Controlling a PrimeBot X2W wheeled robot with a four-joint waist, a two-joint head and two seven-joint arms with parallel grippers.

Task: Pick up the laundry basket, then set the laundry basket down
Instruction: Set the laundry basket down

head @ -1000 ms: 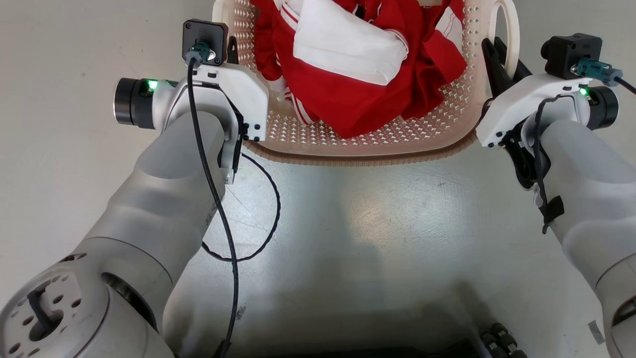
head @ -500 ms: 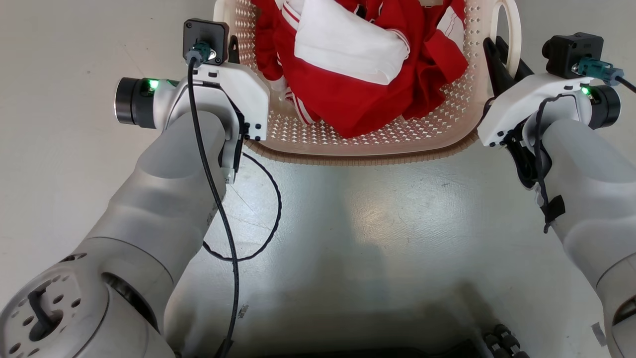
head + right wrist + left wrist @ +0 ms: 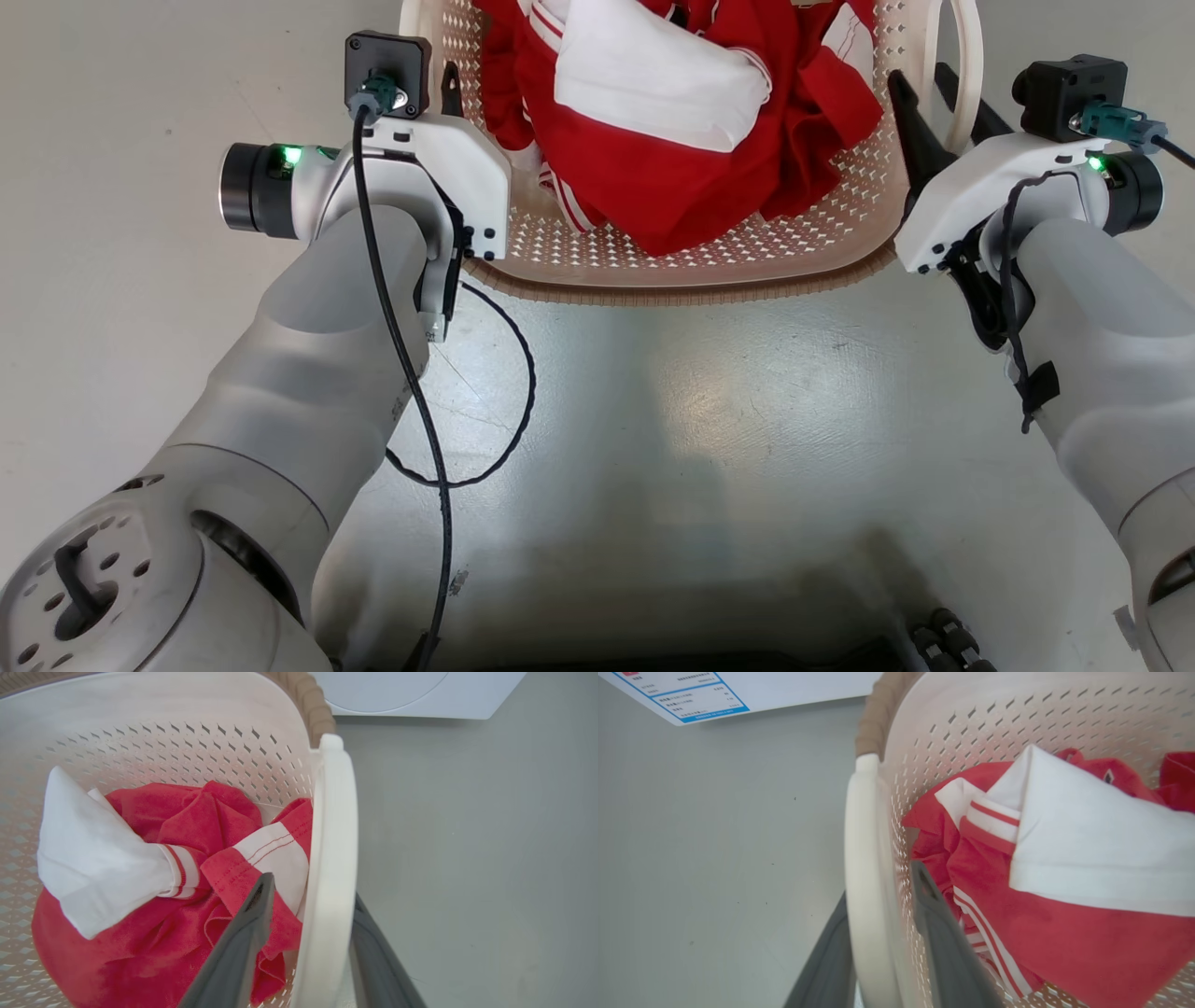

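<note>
Head view: laundry basket is seen at 12 o'clock, over the grey floor, between both arms. Floor contact cannot be confirmed. Red-and-white clothes are piled inside.

The left handle is straddled by the left claw: one finger is placed outside it, the other inside the basket beside the perforated wall. Jaws are parted, a gap is seen on the inner side, and nothing is pinched.

The right handle is straddled likewise by the right claw: the outer finger is just beside the handle, the inner finger is over the clothes, and cloth is visible in the gap. Jaws are spread, nothing is clamped.

A white appliance is noted at 1 o'clock in the right wrist view. A blue-bordered label is noted at 11 o'clock in the left wrist view. A black cable is looped beside the left forearm.
</note>
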